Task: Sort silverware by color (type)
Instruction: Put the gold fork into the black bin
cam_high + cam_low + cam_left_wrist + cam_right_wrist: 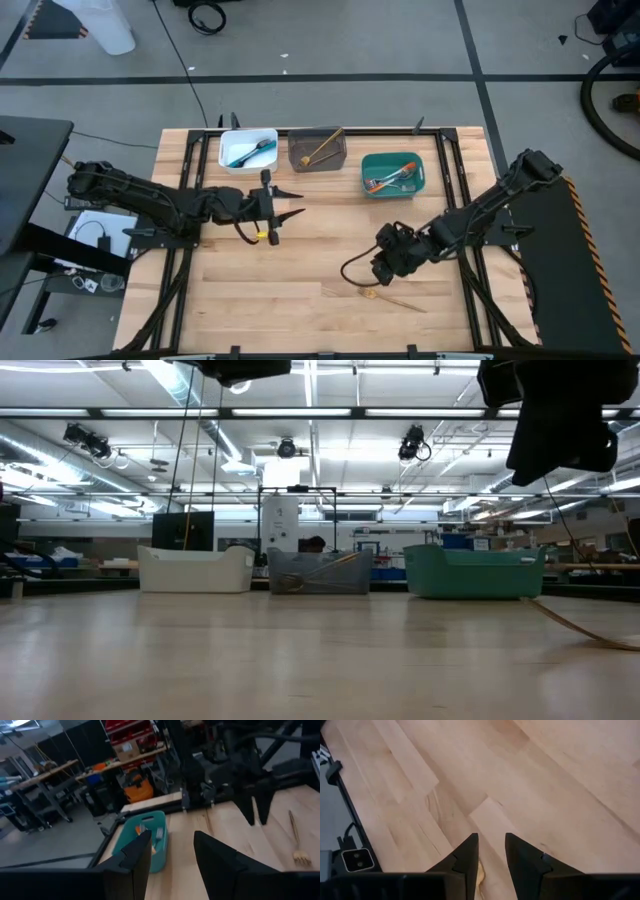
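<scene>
A golden-tan fork (pixel 388 298) lies flat on the wooden table near its front right; it also shows in the low view (pixel 585 628). My right gripper (pixel 382 272) hangs open above it, pointing steeply down, well clear of the tabletop. In the right wrist view a bit of the fork (pixel 481 876) shows low between the fingers. My left gripper (pixel 300 202) is open and holds nothing. It points level toward the table's right, in front of the white bin (pixel 248 150).
Three bins stand in a row at the table's far edge. The white one holds blue-handled forks, the grey one (pixel 318 148) a golden-tan fork and the teal one (pixel 391 173) orange-handled forks. Bare wood lies between the two arms.
</scene>
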